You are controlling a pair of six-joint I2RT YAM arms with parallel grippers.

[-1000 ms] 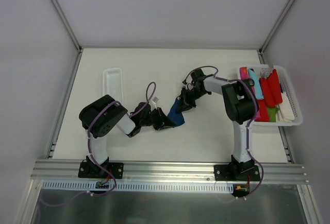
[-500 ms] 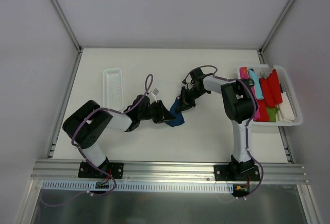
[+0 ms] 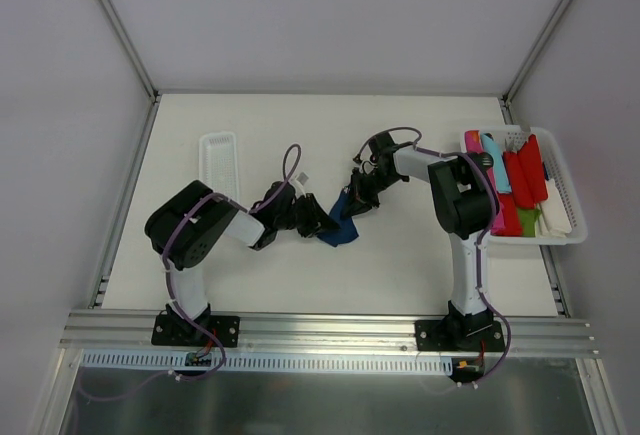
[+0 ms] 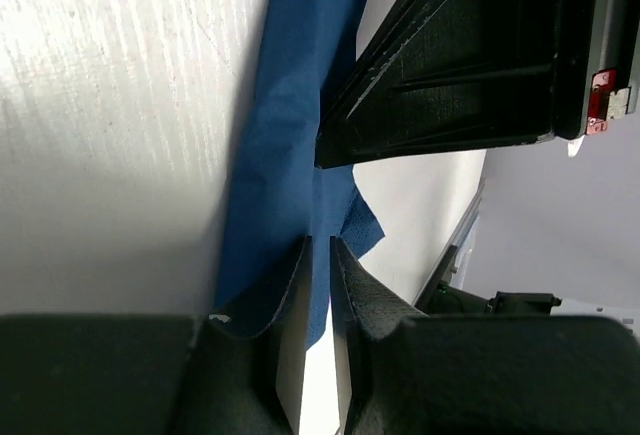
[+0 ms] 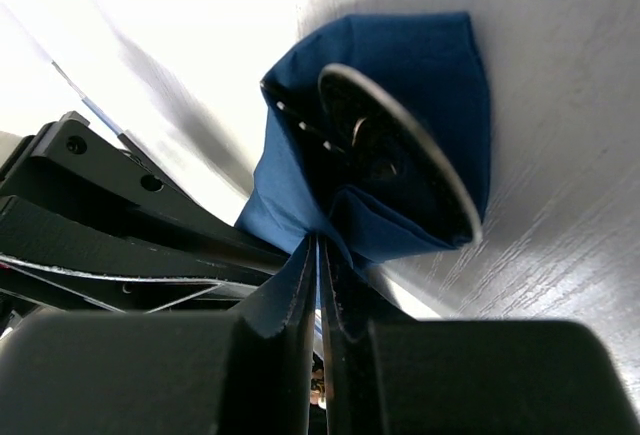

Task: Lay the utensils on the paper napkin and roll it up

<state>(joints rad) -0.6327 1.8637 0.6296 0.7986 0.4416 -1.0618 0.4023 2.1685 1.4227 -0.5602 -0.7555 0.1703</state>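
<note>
The paper napkin (image 3: 342, 229) lies near the middle of the table (image 3: 400, 265), a little toward six o'clock. The left gripper (image 3: 322, 226) meets it from nine o'clock and the right gripper (image 3: 351, 210) from one o'clock, so the napkin sits between them, touching both. From the right wrist, the spoon (image 5: 400, 160) sits inside the napkin's fold. A long tray (image 3: 219, 165) lies at the napkin's ten o'clock, well apart. At three o'clock, on the table's edge, stands a basket (image 3: 566, 195) — folded cloths (image 3: 520, 177) lie in it.
</note>
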